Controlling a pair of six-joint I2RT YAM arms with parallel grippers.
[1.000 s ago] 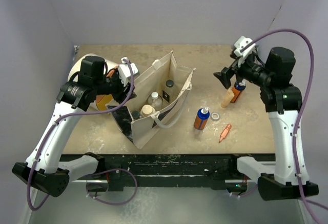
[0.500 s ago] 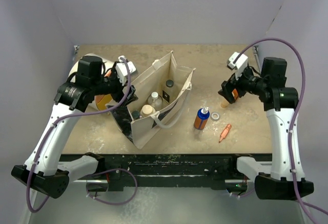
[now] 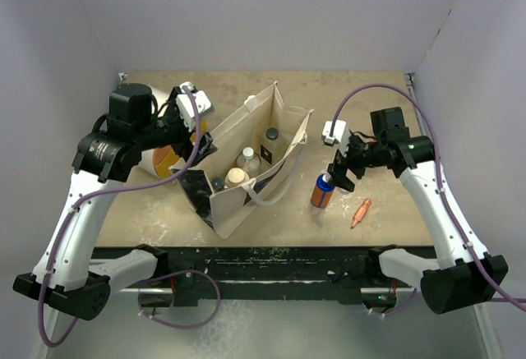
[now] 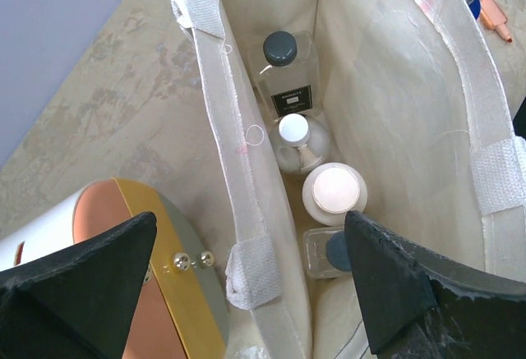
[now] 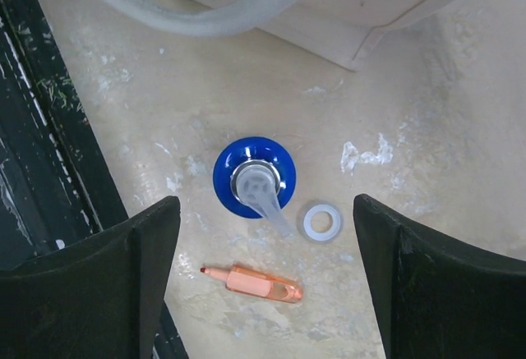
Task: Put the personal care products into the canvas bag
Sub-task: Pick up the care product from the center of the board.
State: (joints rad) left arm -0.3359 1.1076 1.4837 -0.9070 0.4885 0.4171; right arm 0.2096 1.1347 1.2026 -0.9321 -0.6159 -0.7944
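Top view: canvas bag (image 3: 283,137) stands open at table centre with bottles inside. Orange bottle (image 3: 320,193) stands upright on the table at 4 o'clock from the bag, apart from it. Right gripper (image 3: 337,175) hangs over its top; jaw spread not readable from here. Pink tube (image 3: 361,211) lies at 4 o'clock from that bottle.

Right wrist view settles the jaws: spread wide, one on each side of the bottle's blue pump top, touching nothing. It also shows a white ring (image 5: 321,222) at 4 o'clock from the top, which I cannot make out from above.

Left wrist view: left gripper (image 4: 251,219) open, holding nothing, straddling the bag's 10 o'clock-side wall. One finger is over the bag's inside, the other over the drum (image 4: 123,236). This view too shows the bag's contents in a row: square clear bottle (image 4: 286,88), round bottle (image 4: 293,141), tan-capped white bottle (image 4: 334,195), small clear bottle (image 4: 325,252).
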